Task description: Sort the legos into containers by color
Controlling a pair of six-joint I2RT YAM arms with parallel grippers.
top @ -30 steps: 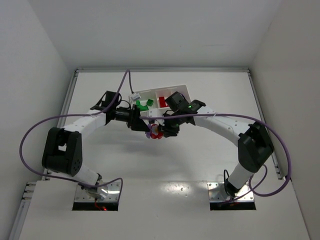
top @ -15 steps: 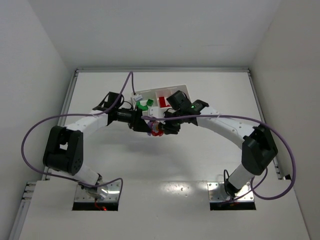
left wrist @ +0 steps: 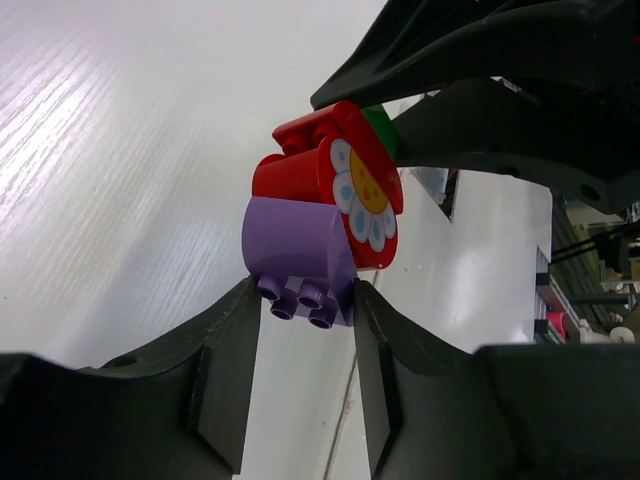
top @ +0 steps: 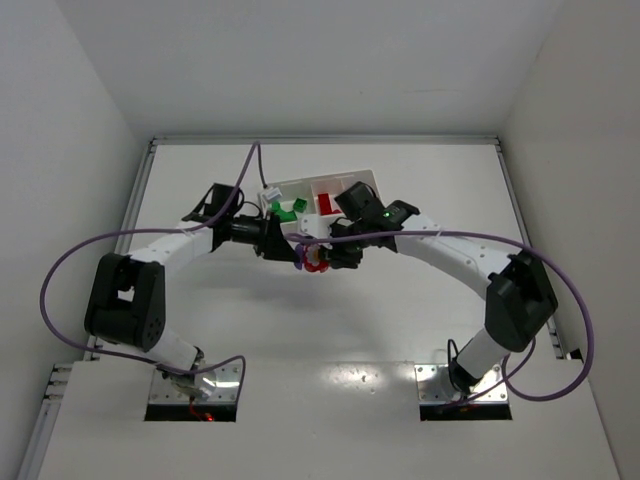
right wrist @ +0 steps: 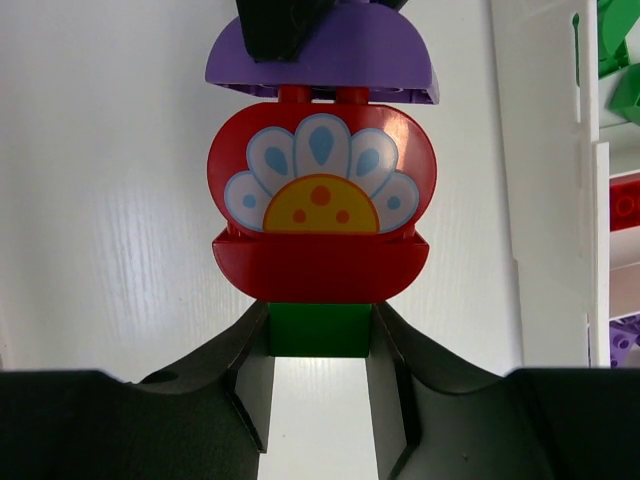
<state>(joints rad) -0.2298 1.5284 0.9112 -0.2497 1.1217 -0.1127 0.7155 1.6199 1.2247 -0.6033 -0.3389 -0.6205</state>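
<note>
Clump of four legos point(top: 312, 262), held over the surface point(top: 330, 330) between your two arms, just on the near side of the white tray point(top: 340, 178).

Left to right in the overhead view:
- **Left gripper** point(left wrist: 305, 300): its fingers point(left wrist: 225, 350) are drawn narrow against both sides of the purple brick point(left wrist: 290, 240), at that brick's studded end.
- **Red bricks** point(right wrist: 320, 260): one carries a printed flower and is joined to the purple one; the other is plain.
- **Green brick** point(right wrist: 320, 335): it is seated on the plain red brick's other side.
- **Right gripper** point(right wrist: 320, 312): its fingers are clamped tight on that green brick.

Behind the clump, the tray's left compartment holds green bricks point(top: 288, 208) and the middle one holds red bricks point(top: 325, 203). The right wrist view shows a purple piece point(right wrist: 622, 338) in the third compartment, which your right arm largely hides from above.

Step in hand, as judged: you are pulling a mixed-colour clump apart so that each colour can go to its own compartment.

The next move calls for you to draw the two grippers apart along the line of the studs, or rock them slightly, with both grips firm. Which joint gives first cannot be foretold. Expect one gripper to come away with two or more bricks and need a second split.

Markings: one red brick bears a white, blue and yellow flower. No lettering or brand can be read anywhere.
</note>
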